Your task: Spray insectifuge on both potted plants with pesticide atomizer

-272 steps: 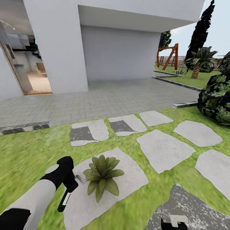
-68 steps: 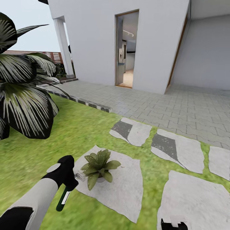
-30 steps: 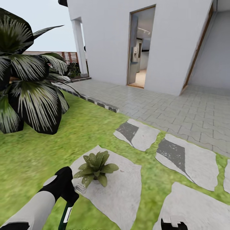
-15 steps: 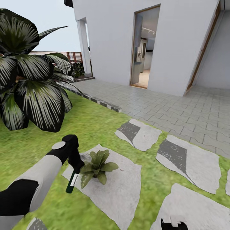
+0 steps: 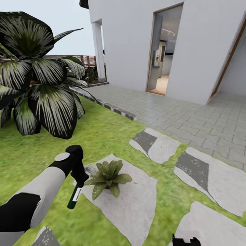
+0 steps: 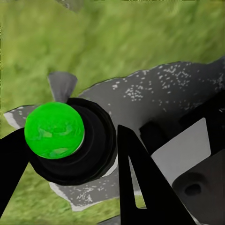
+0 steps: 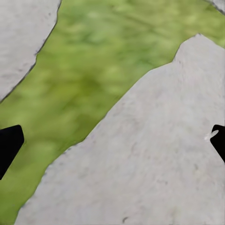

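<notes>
Left gripper [image 5: 79, 176] clamps the slim dark atomizer [image 5: 73, 197] beside the spiky-leaved potted plant [image 5: 108, 173]; right gripper [image 7: 112, 140] spread wide

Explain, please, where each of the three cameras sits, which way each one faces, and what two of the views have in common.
Head view: sits on the robot's head, facing forward and down over lawn, stepping stones and house; the left gripper holds the pesticide atomizer beside a potted plant.
Left wrist view: sits near the left gripper, looking along its fingers at the atomizer's bright green end and a stepping stone.
Right wrist view: sits near the right gripper, facing down at grass and stone; only the fingertips show.
Shared: head and left wrist views both show the atomizer.
</notes>
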`<state>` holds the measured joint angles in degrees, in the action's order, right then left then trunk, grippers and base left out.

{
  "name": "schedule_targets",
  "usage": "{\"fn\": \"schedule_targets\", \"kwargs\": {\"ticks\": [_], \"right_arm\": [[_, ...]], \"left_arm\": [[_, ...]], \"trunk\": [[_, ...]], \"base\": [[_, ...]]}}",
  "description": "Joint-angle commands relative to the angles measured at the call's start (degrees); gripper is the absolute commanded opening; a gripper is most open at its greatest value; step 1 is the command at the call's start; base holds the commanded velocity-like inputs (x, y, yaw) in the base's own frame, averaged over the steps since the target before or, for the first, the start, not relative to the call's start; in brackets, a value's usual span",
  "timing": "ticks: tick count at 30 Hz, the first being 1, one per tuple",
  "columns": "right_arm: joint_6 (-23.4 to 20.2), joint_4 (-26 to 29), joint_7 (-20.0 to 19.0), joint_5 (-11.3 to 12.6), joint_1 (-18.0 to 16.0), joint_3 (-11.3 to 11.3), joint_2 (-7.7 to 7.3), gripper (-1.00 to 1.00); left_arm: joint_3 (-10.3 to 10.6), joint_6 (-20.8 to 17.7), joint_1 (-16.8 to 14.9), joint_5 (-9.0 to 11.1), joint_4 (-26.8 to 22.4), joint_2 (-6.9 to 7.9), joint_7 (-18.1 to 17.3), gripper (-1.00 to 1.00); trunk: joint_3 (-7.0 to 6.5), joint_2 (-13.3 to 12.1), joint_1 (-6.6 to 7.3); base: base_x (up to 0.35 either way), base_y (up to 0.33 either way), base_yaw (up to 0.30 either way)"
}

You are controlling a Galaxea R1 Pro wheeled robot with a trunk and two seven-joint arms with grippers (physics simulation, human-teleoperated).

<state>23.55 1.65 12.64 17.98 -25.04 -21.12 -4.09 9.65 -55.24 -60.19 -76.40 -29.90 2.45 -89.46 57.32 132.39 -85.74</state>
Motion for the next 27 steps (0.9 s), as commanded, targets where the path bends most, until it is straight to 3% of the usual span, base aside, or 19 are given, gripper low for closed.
{"fn": "schedule_targets", "kwargs": {"ticks": [1, 9, 13, 19, 27], "right_arm": [[0.1, 0.0, 0.2, 0.4, 0.0, -0.5, -0.02, 1.0], [0.1, 0.0, 0.2, 0.4, 0.0, -0.5, -0.04, 1.0], [0.1, 0.0, 0.2, 0.4, 0.0, -0.5, -0.04, 1.0], [0.1, 0.0, 0.2, 0.4, 0.0, -0.5, -0.04, 1.0], [0.1, 0.0, 0.2, 0.4, 0.0, -0.5, -0.04, 1.0]], "left_arm": [[0.3, -0.6, 0.1, -0.3, -0.1, -0.02, -0.5, -1.0], [0.2, -0.5, 2.0, -0.3, -0.1, -0.44, -0.5, -1.0], [0.4, -0.4, 3.1, -0.5, -0.2, -0.76, -0.5, -1.0], [0.5, -0.4, 3.2, -0.5, -0.2, -0.73, -0.5, -1.0], [0.5, -0.4, 3.6, -0.6, -0.2, -0.78, -0.5, -1.0]], "trunk": [[0.05, 0.0, 0.0], [0.05, 0.0, 0.0], [0.05, 0.0, 0.0], [0.05, 0.0, 0.0], [0.05, 0.0, 0.0]], "base": [[0.203, 0.0, 0.067], [0.315, 0.0, 0.01], [0.323, -0.029, 0.234], [0.196, -0.209, 0.237], [0.19, -0.215, 0.016]]}}
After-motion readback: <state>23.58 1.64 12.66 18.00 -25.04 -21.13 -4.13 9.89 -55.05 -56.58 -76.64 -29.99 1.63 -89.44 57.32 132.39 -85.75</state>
